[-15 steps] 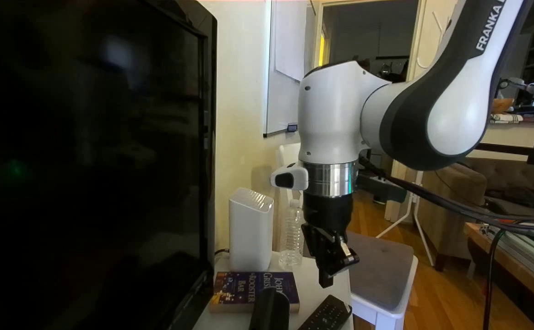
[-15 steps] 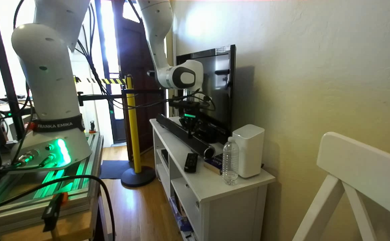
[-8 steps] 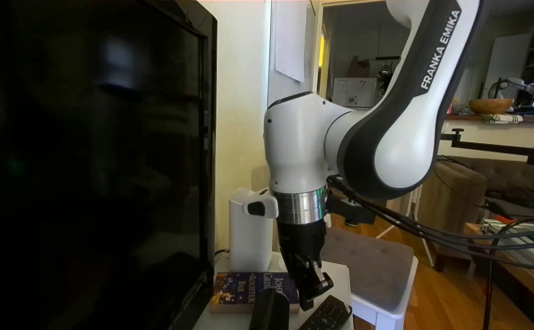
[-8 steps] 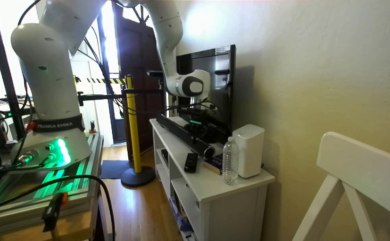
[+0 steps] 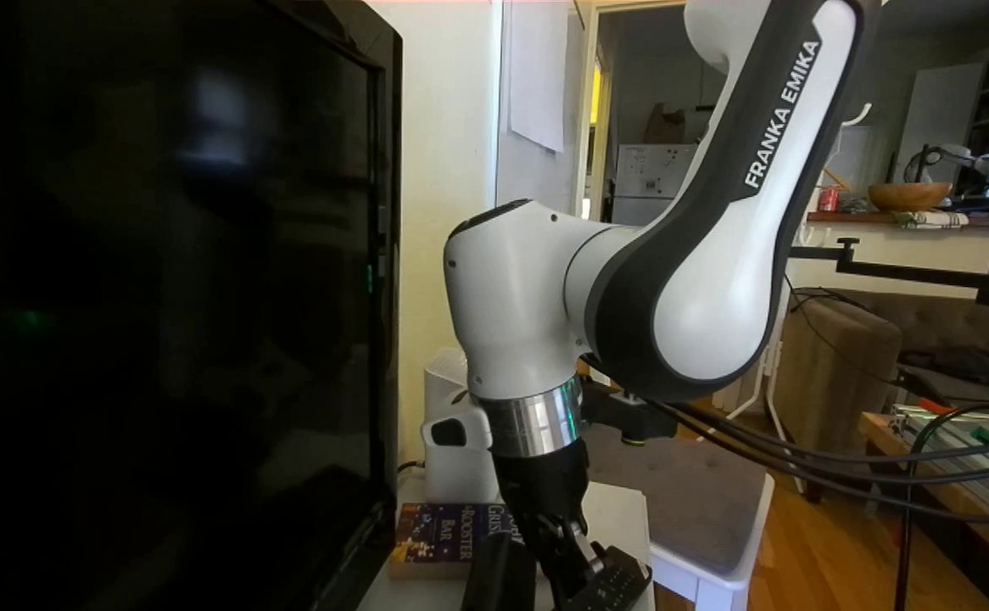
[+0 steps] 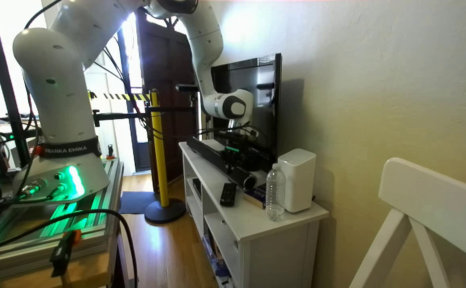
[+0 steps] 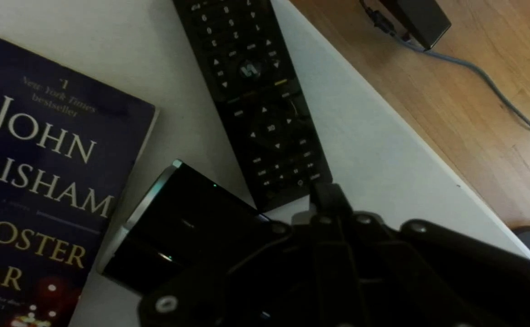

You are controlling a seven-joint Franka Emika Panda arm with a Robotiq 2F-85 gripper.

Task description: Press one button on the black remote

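The black remote (image 7: 265, 109) lies on the white cabinet top, its buttons facing up. It also shows in both exterior views (image 5: 623, 584) (image 6: 228, 195), partly cut off by the frame edge in one of them. My gripper (image 7: 331, 197) is shut, with its fingertips together and nothing seen between them. In the wrist view the tips overlap the remote's near right corner. In an exterior view the gripper (image 6: 231, 170) hangs over the soundbar, beyond the remote and apart from it. In an exterior view the gripper (image 5: 567, 581) overlaps the remote, and its tips are hard to make out.
The black soundbar (image 7: 187, 222) runs beside the remote's near end. A book (image 7: 47, 154) lies beside them. A clear bottle (image 6: 275, 192) and a white box (image 6: 299, 182) stand near the cabinet end. The television (image 6: 249, 88) stands behind the soundbar. The cabinet edge (image 7: 397, 118) is close to the remote.
The arm has come down and shifted toward the television, so the gripper now sits lower, near the soundbar, and overlaps the remote in an exterior view. The remote has not visibly moved.
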